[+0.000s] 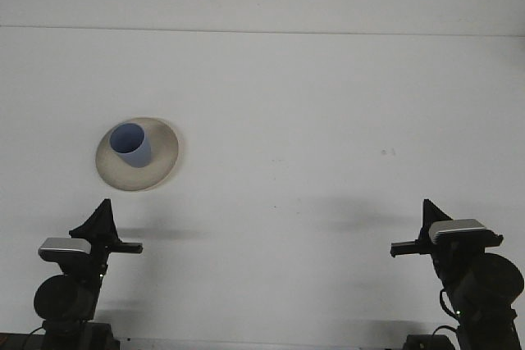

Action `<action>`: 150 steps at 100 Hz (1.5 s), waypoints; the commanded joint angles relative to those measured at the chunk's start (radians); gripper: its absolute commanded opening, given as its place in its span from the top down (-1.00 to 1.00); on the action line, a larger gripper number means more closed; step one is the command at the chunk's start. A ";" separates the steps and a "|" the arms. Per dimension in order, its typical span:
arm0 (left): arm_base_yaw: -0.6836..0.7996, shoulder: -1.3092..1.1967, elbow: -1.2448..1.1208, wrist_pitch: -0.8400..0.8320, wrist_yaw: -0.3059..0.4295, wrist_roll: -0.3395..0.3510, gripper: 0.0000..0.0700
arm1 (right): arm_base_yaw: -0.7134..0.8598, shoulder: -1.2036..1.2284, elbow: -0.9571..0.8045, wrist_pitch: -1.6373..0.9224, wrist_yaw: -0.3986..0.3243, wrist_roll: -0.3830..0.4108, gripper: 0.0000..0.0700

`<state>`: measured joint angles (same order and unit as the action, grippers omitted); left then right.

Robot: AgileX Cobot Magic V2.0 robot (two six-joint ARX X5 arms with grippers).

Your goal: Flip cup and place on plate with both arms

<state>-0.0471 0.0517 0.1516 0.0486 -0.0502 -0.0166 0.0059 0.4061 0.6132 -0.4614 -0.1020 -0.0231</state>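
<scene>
A blue cup (131,144) stands upright, mouth up, on a beige plate (161,161) at the left of the white table. My left gripper (103,233) hangs low near the front edge, below and slightly left of the plate and well apart from it, holding nothing. Far across at the front right, my right gripper (423,234) is also away from the cup and plate, with nothing in it.
The white table (312,120) runs back to a white wall, with its far edge near the top of the view. A few small dark specks (387,152) mark the surface at the right.
</scene>
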 commanded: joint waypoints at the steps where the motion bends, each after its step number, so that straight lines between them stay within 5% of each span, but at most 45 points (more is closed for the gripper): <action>1: 0.010 -0.028 -0.026 0.022 -0.005 0.005 0.97 | 0.001 -0.002 0.005 0.012 -0.001 -0.004 1.00; 24: 0.022 -0.048 -0.137 0.166 -0.003 -0.004 0.97 | 0.001 -0.003 0.005 0.012 -0.001 -0.004 1.00; 150: 0.022 -0.048 -0.138 0.162 -0.002 -0.002 0.97 | 0.002 -0.007 0.005 0.013 0.005 -0.005 1.00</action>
<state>-0.0273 0.0044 0.0341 0.1997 -0.0505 -0.0174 0.0059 0.4053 0.6132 -0.4610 -0.1020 -0.0231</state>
